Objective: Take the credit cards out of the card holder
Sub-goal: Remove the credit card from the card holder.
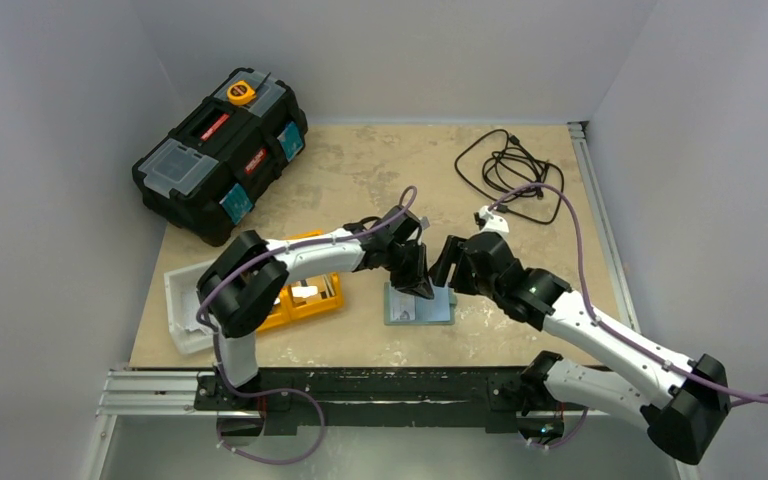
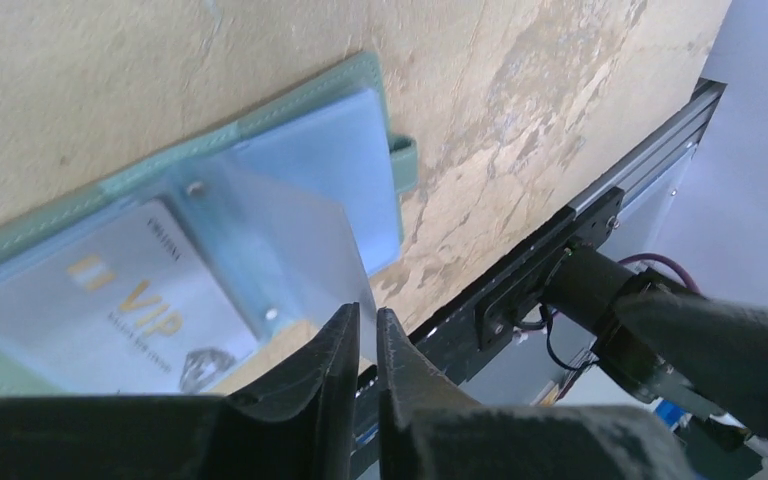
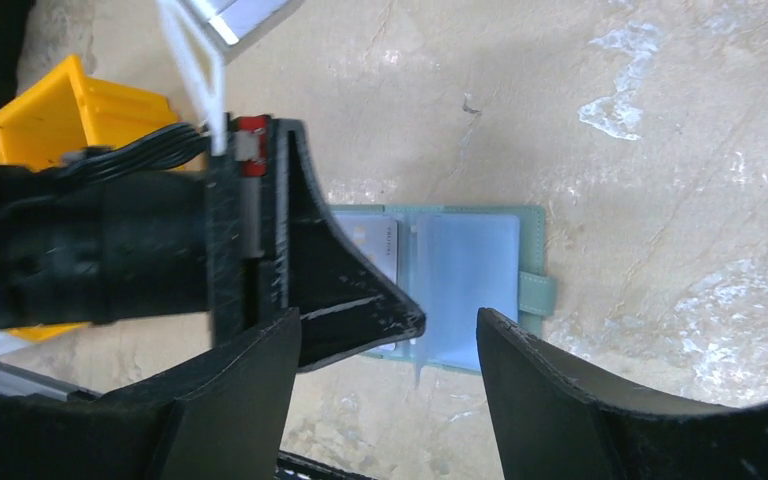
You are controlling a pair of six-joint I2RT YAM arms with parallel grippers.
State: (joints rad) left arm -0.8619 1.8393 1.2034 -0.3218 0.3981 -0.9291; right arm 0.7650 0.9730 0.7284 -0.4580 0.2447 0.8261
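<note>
Carried on mottled beige desk [image 1: 360,170]: black toolbox [image 1: 218,152], coiled black cable [image 1: 510,175], orange tray [image 1: 310,300], white container [image 1: 182,310], card holder [image 1: 435,312] lying open.

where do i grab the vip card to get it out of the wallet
Probably one edge, pinched across its flat faces. The VIP card lies flat in the open card holder under a clear sleeve, so a top-down claw has nothing to close on; come in low from the free sleeve edge the left claw pinches. Which end the pocket opens isn't visible.
</note>
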